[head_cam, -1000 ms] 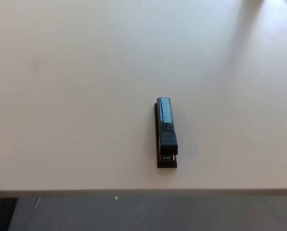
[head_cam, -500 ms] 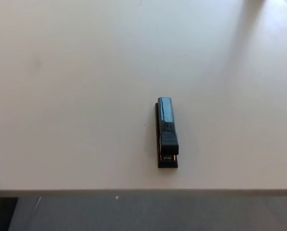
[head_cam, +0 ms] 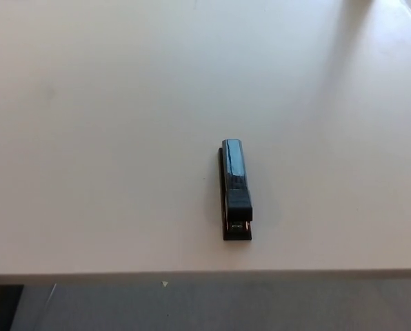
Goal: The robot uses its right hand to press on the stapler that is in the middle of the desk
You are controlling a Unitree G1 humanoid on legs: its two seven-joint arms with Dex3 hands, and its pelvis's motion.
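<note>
Slim black glossy-topped stapler lies lengthwise near the front edge of the pale desk. Neither hand in view, state unknown. Looks rigid, slick, light; likely skids, so press straight down on the near end.

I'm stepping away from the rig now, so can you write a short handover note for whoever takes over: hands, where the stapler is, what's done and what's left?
Hands: neither the left nor the right hand is in view.
Stapler: black, lying flat on the pale desk, a little right of centre and close to the near edge, its long side pointing away from the robot. Nothing touches it.
Done: nothing visible; no press has begun.
Left: bring the right hand over the stapler and press down on its top.
</note>
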